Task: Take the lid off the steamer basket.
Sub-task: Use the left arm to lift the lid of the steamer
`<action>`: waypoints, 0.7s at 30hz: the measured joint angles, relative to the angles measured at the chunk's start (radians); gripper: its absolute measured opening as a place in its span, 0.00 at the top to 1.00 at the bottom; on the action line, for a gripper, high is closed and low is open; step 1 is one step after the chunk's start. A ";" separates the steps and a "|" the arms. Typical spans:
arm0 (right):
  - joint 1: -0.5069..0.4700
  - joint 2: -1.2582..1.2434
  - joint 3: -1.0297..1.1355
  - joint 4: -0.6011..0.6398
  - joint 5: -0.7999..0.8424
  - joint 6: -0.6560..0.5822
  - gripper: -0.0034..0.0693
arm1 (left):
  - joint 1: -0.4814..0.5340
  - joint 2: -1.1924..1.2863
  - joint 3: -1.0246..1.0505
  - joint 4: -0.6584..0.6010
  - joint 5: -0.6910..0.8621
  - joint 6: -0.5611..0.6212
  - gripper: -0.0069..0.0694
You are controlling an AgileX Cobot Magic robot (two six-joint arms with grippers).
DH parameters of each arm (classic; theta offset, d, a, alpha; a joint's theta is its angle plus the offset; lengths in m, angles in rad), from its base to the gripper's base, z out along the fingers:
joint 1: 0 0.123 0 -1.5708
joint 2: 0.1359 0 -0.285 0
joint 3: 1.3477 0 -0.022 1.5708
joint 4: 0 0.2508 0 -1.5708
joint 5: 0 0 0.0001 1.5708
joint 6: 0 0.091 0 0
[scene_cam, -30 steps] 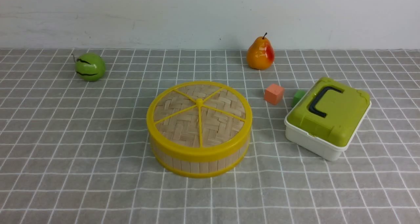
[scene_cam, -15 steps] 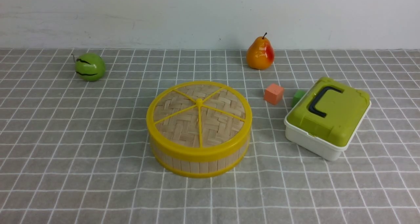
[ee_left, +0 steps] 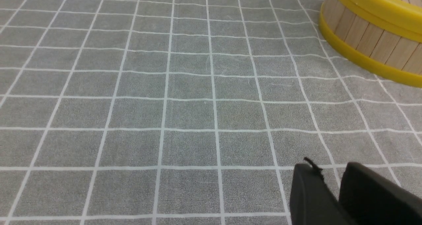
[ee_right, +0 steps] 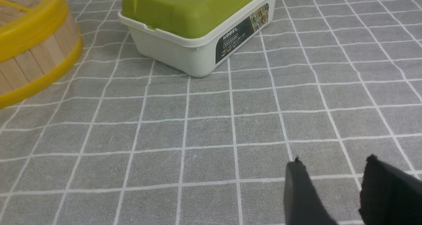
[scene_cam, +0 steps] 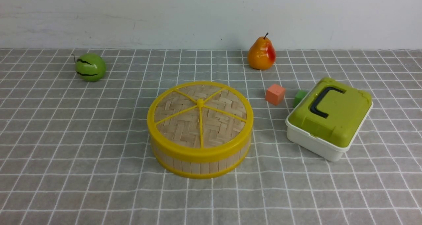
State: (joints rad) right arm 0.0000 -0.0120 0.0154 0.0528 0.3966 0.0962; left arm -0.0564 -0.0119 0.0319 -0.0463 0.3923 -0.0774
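Lid (scene_cam: 200,119) on steamer basket (scene_cam: 197,164); box (scene_cam: 329,119) right of it; pear (scene_cam: 261,55) behind right.

White wall (scene_cam: 211,17), faintly scuffed, at back; grey white-gridded tablecloth (scene_cam: 66,159) across foreground; even light.

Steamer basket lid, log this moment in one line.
round woven bamboo lid with yellow rim: seated on bamboo-slat steamer basket | left end effector: empty, apart | right end effector: open, empty

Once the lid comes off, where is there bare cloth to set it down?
Widest bare cloth: left of the steamer basket, with the green fruit behind it. The strip in front of the basket is free too. Crowded on the right: orange cube, green cube, box and pear.
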 joint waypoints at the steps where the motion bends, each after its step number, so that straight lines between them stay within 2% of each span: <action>1: 0.000 0.000 0.000 0.000 0.000 0.000 0.62 | 0.000 0.000 0.000 0.000 0.000 0.000 0.72; 7: 0.000 0.000 0.000 0.000 0.000 0.000 0.62 | 0.000 0.000 0.000 0.000 -0.001 0.000 0.72; 10: 0.000 0.000 0.000 0.000 0.000 0.000 0.62 | 0.000 0.000 0.000 -0.004 -0.062 0.000 0.72; 15: 0.000 0.000 0.000 0.000 0.000 0.000 0.62 | 0.000 0.000 0.000 -0.007 -0.265 0.000 0.71; 17: 0.000 0.000 0.000 0.000 0.000 0.000 0.62 | 0.000 0.000 0.000 -0.007 -0.426 0.000 0.71; 19: 0.000 0.000 0.000 0.000 0.000 0.000 0.62 | 0.000 0.000 0.000 -0.007 -0.496 0.000 0.71; 21: 0.000 0.000 0.000 0.000 0.000 0.000 0.62 | 0.000 0.000 0.000 -0.007 -0.634 0.000 0.71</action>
State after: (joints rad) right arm 0.0000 -0.0120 0.0154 0.0528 0.3966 0.0962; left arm -0.0564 -0.0119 0.0319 -0.0536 -0.2417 -0.0774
